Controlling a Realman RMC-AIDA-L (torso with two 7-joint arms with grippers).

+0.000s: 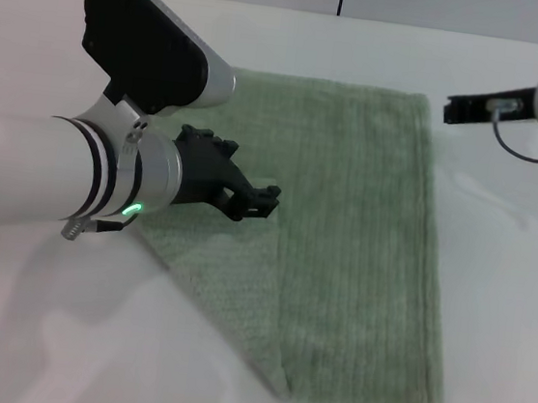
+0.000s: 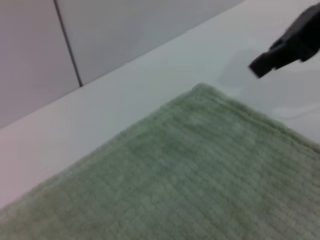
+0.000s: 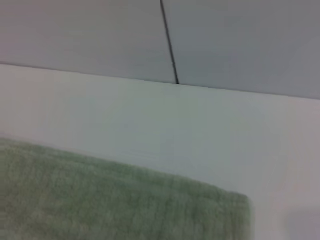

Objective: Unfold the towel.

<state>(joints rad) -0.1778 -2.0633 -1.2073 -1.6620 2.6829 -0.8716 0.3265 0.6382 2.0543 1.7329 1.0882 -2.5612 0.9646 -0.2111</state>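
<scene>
**Folded towel on a white table, left claw over its near-left flap**

A white table (image 1: 31, 330) fills the field, backed by pale wall panels (image 2: 125, 30) split by a dark seam. The left gripper (image 1: 254, 203) hangs low over the towel (image 1: 361, 251), its black fingers pointing toward the cloth's middle; whether the jaws are parted or closed cannot be told, since the tips overlap in the head view and the left wrist view shows none of them, but they grip no fabric. Directly beneath and just behind the claw lies a folded-over flap, whose diagonal edge runs from under the wrist toward the near corner. Beyond the fingertips the towel spreads flat, its long axis running away from the robot. Farther out, past the far right corner and apart from the cloth, the right gripper (image 1: 474, 108) hovers above bare table; its fingers are closed. The left arm is judged far nearer to the flap needing opening.
</scene>
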